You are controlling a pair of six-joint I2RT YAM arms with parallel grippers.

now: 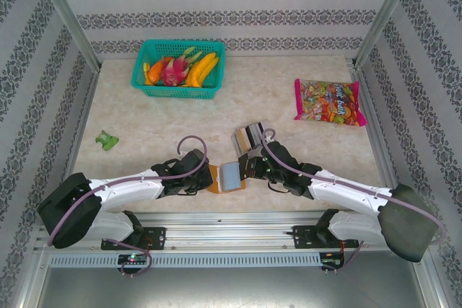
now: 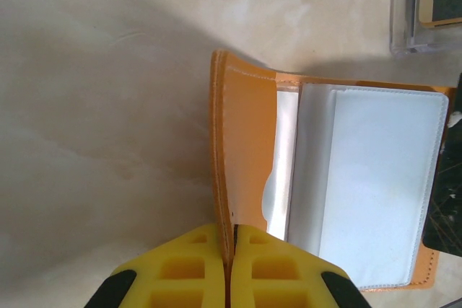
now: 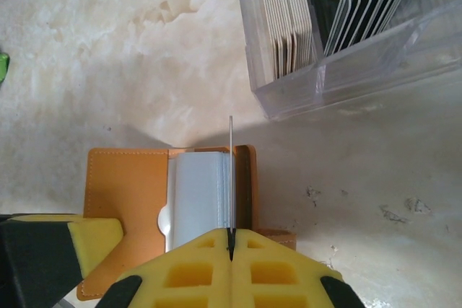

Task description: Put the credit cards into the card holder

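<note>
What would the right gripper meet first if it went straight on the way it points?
Probably the open card holder: the right gripper, shut on an edge-on card, has it directly ahead. The clear box lies further on, though depth is unclear.

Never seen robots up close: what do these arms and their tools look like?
The left arm and right arm are white with black joints and shoulders; a mauve cable loops along each. The left tool and right tool have yellow, square-pocketed fingers.
</note>
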